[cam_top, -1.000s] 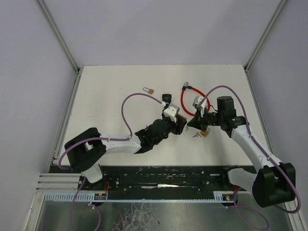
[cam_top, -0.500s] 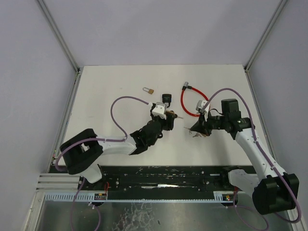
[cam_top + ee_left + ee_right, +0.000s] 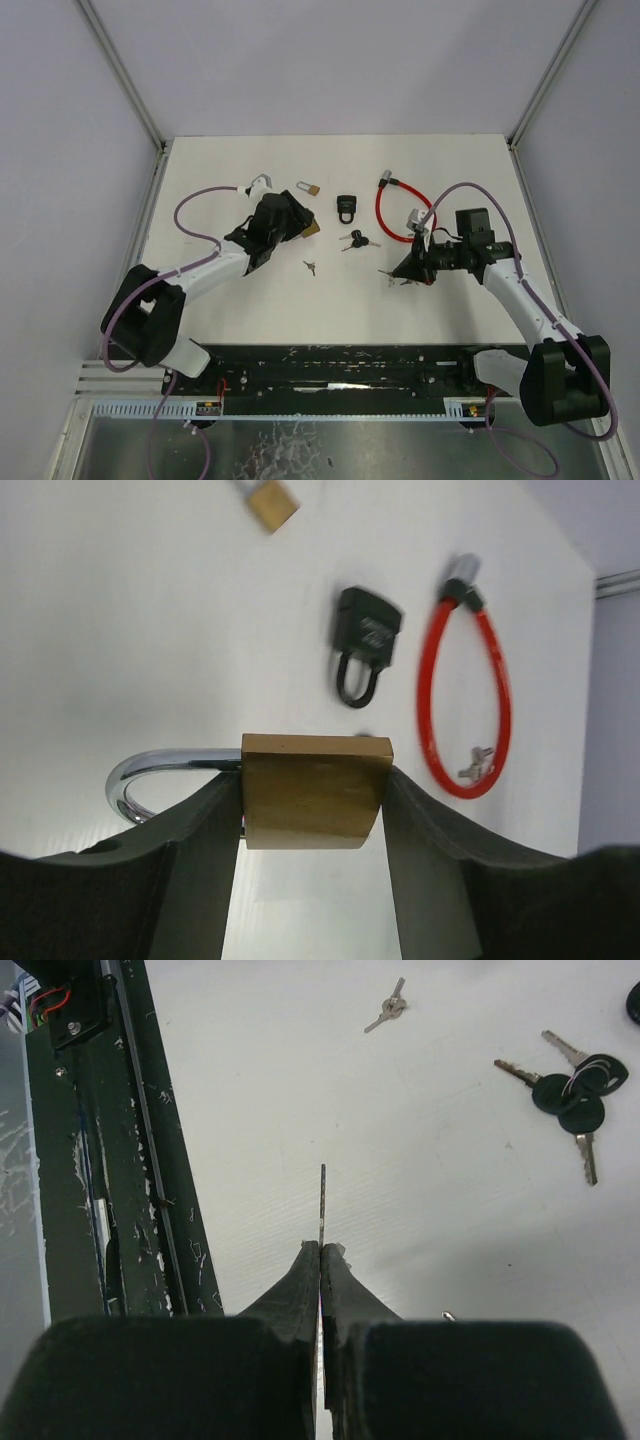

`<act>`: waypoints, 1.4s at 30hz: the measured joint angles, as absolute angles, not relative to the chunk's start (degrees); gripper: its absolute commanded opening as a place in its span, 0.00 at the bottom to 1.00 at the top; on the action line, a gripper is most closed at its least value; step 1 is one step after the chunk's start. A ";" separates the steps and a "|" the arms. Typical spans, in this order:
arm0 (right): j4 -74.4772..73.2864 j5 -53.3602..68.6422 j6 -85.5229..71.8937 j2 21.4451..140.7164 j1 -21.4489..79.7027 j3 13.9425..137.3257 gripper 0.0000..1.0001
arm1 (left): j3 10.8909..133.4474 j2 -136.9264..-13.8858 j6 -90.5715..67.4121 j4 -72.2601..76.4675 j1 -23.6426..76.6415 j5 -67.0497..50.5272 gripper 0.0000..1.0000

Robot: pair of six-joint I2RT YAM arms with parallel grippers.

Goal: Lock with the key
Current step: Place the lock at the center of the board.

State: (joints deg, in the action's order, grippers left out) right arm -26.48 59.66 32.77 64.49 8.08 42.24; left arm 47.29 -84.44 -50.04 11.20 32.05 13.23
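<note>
On the white bench [image 3: 470,165], back right: red cable lock [image 3: 378,212], lying in a loop. Left fingers [image 3: 200,860] part-spread, clamped on both sides of the large brass padlock [image 3: 312,790], left of centre; its shackle sticks out to one side. Black padlock [image 3: 346,207] lies between it and the cable lock. Bunch of black-headed keys [image 3: 354,240] just in front of that. Small brass padlock [image 3: 309,188] further back. Right fingers [image 3: 290,1305] pinched fully together on a key [image 3: 322,1205], blade edge-on, well apart from the large brass padlock. Loose silver key [image 3: 310,266] near centre.
</note>
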 measured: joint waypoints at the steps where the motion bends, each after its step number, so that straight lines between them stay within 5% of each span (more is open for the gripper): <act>1: -26.28 59.66 32.49 65.43 8.08 42.24 0.02 | 48.36 -85.21 -51.66 8.03 31.35 12.62 0.00; 12: -20.45 57.84 25.43 72.34 13.19 44.77 0.01 | 57.67 -87.53 -60.29 -8.71 15.68 3.27 0.00; 21: -19.81 52.95 21.67 94.65 26.87 70.74 0.01 | 57.80 -98.80 -67.00 -11.57 4.67 -12.64 0.02; 28: -16.14 47.29 9.26 114.24 36.25 92.42 0.00 | 57.08 -101.19 -71.53 -11.70 1.02 -20.05 0.23; 35: -15.33 44.99 -1.87 129.36 42.37 105.54 0.01 | 55.16 -100.60 -73.65 -11.77 -2.57 -22.94 0.56; 37: -16.64 44.03 -2.79 131.44 43.62 107.35 0.02 | 54.08 -99.29 -73.45 -12.21 -4.16 -22.46 0.69; 42: -20.40 41.43 -3.38 132.33 45.47 109.73 0.05 | 52.38 -93.36 -72.90 -13.80 -6.94 -20.80 0.83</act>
State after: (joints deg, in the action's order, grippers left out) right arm -20.40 41.43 -3.38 132.33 45.47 109.73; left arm 52.38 -93.36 -72.90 -13.80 -6.94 -20.80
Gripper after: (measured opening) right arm 0.037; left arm 0.778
